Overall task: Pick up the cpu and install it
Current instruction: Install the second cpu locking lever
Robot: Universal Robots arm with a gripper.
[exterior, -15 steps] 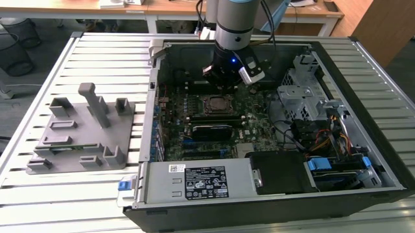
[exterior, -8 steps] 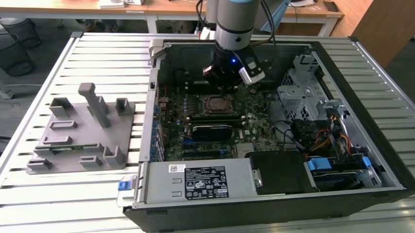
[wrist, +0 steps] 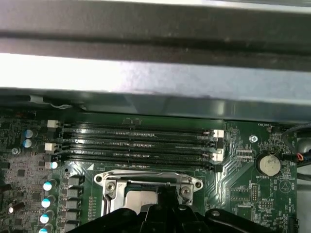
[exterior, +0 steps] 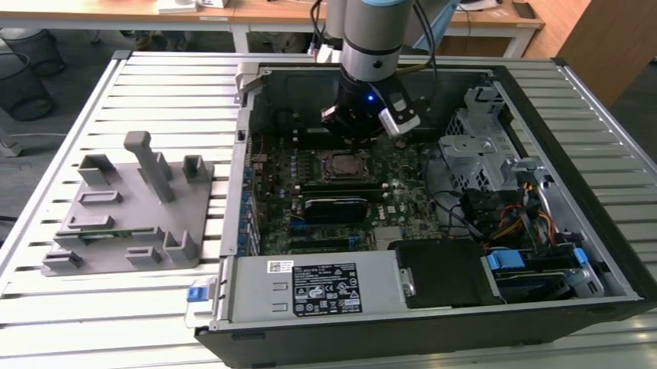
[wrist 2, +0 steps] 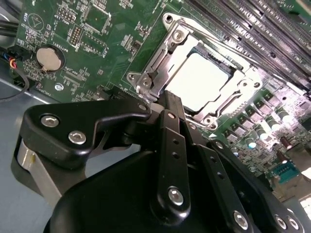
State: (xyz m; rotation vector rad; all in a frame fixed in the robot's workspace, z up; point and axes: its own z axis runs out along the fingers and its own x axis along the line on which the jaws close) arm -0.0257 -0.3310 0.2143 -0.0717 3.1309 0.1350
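An open computer case (exterior: 575, 254) lies on a slatted table (exterior: 154, 84), with a grey fixture (exterior: 134, 207) beside it toward the exterior view's left. The arm (exterior: 370, 38) reaches down into the case over the green motherboard (exterior: 411, 200). The gripper (wrist 2: 170, 104) hangs just above the socket frame (wrist 2: 160, 63), its black fingers (wrist 2: 171, 141) drawn together in the second wrist view with nothing seen between them. The cpu (wrist 2: 199, 80) sits in the socket, inside the metal frame: a flat square with a pale, shiny silver top and a thin darker rim; in the first wrist view its bright top (wrist: 138, 199) shows partly behind the gripper body. Four long memory slots (wrist: 136, 143) run beside the socket. A round coin battery (wrist: 268, 165) lies on the board, well apart from the socket.
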